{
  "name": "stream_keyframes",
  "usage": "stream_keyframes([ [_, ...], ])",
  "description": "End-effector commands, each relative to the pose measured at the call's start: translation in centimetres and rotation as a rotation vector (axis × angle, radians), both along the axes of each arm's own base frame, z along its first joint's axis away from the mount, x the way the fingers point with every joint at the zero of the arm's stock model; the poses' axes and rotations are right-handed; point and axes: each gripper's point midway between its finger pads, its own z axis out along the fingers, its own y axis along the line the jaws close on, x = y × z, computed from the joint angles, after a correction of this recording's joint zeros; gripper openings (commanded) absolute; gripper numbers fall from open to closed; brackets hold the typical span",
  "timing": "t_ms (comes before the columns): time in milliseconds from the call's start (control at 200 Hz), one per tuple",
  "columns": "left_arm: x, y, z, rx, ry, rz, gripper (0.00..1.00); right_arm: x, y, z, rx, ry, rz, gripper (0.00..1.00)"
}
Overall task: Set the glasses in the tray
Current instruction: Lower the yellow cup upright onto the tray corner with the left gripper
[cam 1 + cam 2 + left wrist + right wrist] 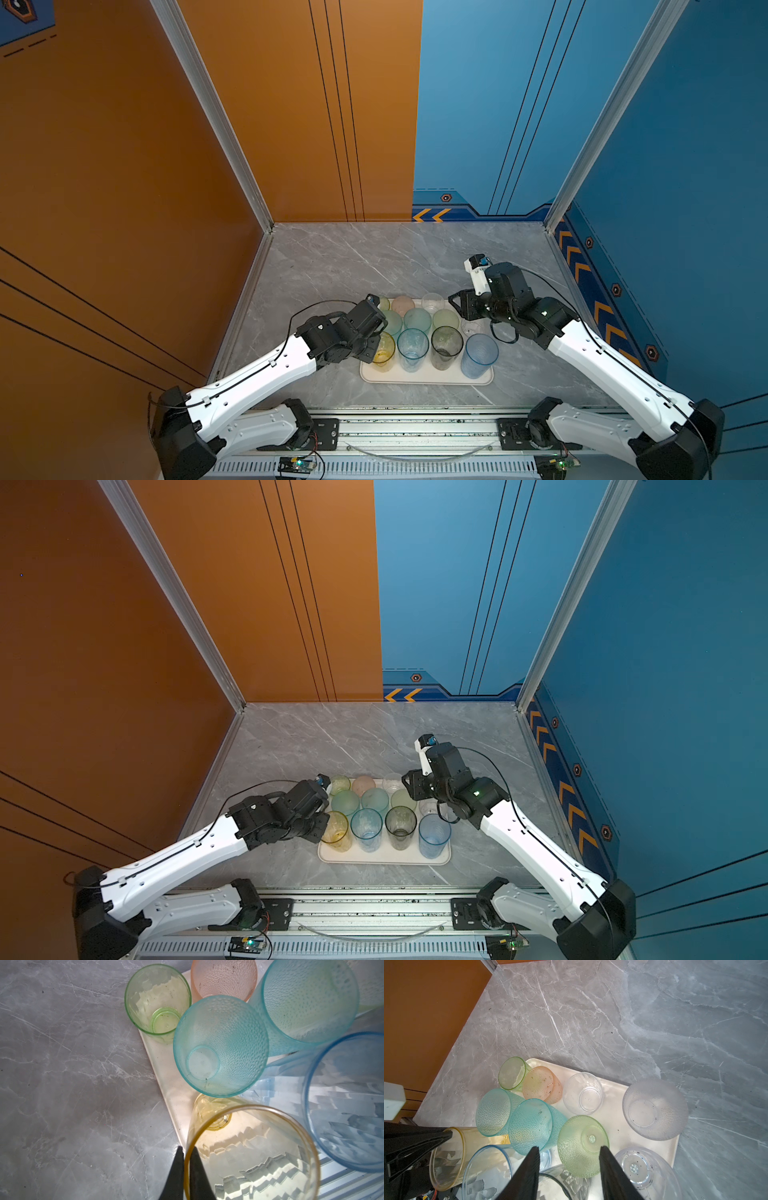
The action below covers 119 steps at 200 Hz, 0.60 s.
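Left hand: closed to a pinch on the rim of the tall yellow faceted translucent tumbler, one finger outside the wall, one inside. The tumbler stands at the near-left corner of the cream-white rectangular low-rimmed tray.

Right hand: fingers well apart, gripping nothing. It hangs over the tray's right side, above a pale green dimpled tumbler.

Tray sits on the grey marble tabletop, near the front edge, between the arms. All glasses in view stand mouth-up on it:
- near row, beside the yellow: pale blue faceted tumbler, smoky grey tumbler, tall blue tumbler
- middle: teal dimpled tumbler, its teal twin
- far row: small green tumbler right at the far-left corner, pink dimpled tumbler, short clear tumbler
- right end: frosted grey dimpled tumbler, second clear tumbler

Tumblers are crowded; rims close or touching, can't tell which.
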Motion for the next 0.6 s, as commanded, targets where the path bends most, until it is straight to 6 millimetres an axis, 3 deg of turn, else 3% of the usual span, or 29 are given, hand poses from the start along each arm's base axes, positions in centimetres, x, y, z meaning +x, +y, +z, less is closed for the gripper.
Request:
stream_keyframes([
  [0, -0.6, 0.6, 0.3, 0.022, 0.032, -0.012, 0.08, 0.4, -0.1, 0.7, 0.002, -0.014, -0.009, 0.46],
  [240, -0.5, 0.4, 1.1, 0.032, 0.035, -0.028, 0.08, 0.4, 0.0, 0.7, 0.003, -0.012, -0.008, 0.46],
  [591, -0.7, 0.3, -0.5, 0.067, 0.084, -0.030, 0.11, 0.3, -0.1, 0.5, 0.001, -0.011, -0.004, 0.46],
])
